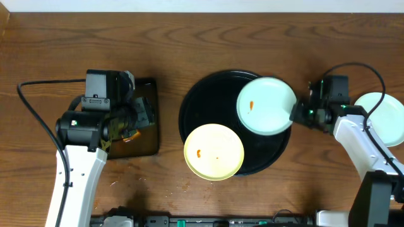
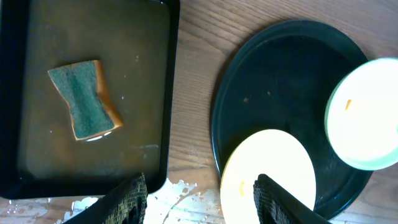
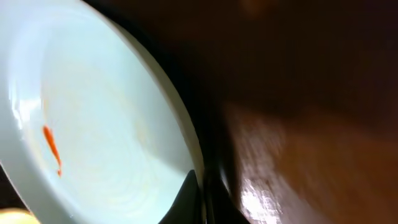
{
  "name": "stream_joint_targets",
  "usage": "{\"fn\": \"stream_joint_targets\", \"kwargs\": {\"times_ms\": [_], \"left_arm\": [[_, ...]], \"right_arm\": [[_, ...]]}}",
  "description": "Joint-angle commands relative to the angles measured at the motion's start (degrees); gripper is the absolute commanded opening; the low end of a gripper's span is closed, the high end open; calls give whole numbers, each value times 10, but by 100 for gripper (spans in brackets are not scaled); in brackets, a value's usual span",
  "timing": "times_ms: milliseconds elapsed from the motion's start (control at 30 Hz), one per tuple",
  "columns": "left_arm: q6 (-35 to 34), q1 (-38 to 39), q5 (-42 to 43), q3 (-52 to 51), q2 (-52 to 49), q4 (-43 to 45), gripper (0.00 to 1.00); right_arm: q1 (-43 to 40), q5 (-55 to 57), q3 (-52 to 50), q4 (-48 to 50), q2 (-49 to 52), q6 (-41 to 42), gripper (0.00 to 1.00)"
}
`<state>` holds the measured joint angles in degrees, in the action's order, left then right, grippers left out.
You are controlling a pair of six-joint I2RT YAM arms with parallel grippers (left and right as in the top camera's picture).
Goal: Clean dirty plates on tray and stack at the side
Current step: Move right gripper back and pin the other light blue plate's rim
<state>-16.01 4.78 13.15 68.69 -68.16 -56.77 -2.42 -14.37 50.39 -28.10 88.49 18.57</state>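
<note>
The round black tray (image 1: 208, 101) holds a pale yellow plate (image 1: 213, 151) at its front left and a mint-blue plate (image 1: 266, 106) with an orange smear at its right. My right gripper (image 1: 297, 113) is shut on the right rim of this mint-blue plate (image 3: 99, 124), tilting it. Another mint-blue plate (image 1: 382, 116) lies on the table at the far right. My left gripper (image 2: 199, 199) is open and empty, above the gap between the rectangular tray and the yellow plate (image 2: 267, 171).
A smaller rectangular black tray (image 2: 158, 93) on the left holds brownish water and a green-and-yellow sponge (image 2: 85, 99). White foam or spill marks (image 2: 180, 190) lie on the wooden table near it.
</note>
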Motion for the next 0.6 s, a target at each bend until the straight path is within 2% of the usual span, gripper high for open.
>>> {"fn": "stream_joint_targets", "kwargs": {"times_ms": [0,233,433,567], "left_arm": [[10,2,-6,-1,-2,0,57],[10,2,-18,-1,-2,3,57],[10,2,-105,-1,-3,-1,57],[10,2,-128,-2,-17,2,57]], "right_arm": [[34,-19,2,59,3,0,1],[103,37,2,110,55,3,1],[115,40,2,128,94,32,1],[115,56,2,124,103,53,1]]}}
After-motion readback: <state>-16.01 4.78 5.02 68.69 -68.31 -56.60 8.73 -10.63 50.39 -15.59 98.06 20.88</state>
